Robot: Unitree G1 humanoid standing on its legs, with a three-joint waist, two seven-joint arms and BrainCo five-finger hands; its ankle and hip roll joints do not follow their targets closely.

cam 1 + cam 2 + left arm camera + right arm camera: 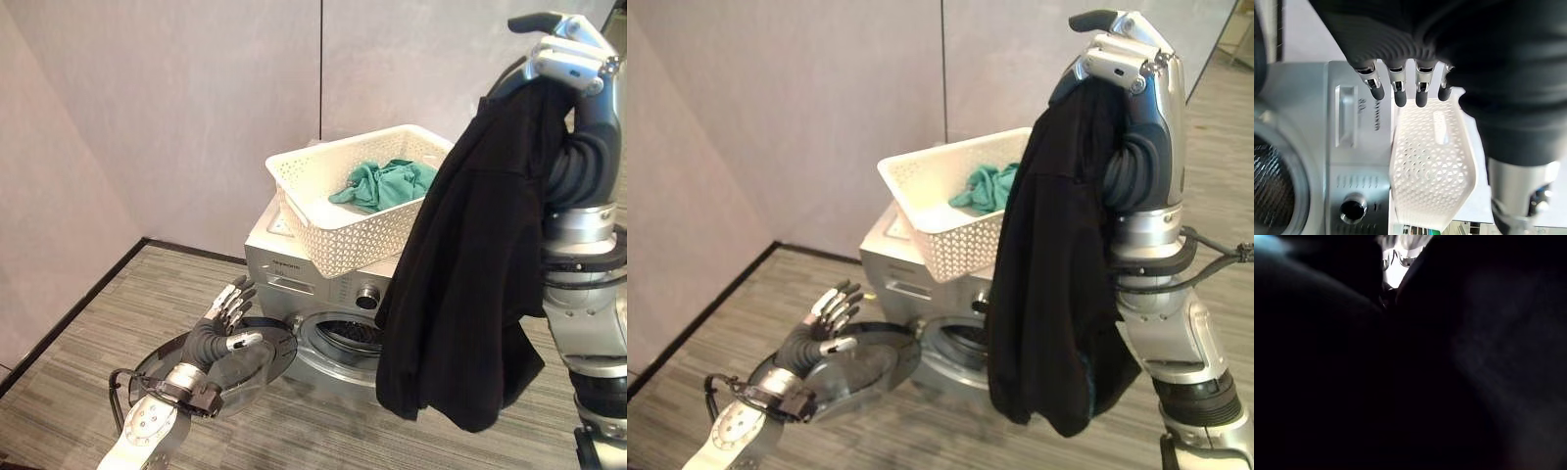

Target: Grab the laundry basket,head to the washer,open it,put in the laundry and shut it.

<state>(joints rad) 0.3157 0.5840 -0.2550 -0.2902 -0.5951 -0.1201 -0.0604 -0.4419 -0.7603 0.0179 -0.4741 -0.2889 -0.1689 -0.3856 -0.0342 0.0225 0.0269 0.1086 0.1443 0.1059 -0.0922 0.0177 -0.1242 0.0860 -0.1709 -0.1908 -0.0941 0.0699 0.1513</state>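
The laundry basket [358,201] was seen resting atop the washer [323,304], a teal cloth [387,183] inside. Nearest, the left hand [227,318] was spread by the open washer door [211,377]; the right hand [563,54] was clenched on a black garment [470,284] lifted above the washer. A snag on the basket's rim was judged possible. The washer's knob [1353,208] was shown close up in the left wrist view.

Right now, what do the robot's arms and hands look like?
Both arms are shiny silver-grey metal tubes with dark rings at the joints. The left hand has silver fingers with dark tips, and a dark ribbed cover wraps its wrist. The right hand is silver too, with a dark-tipped thumb and the same ribbed cover below it. Thin black cables run along the arms.
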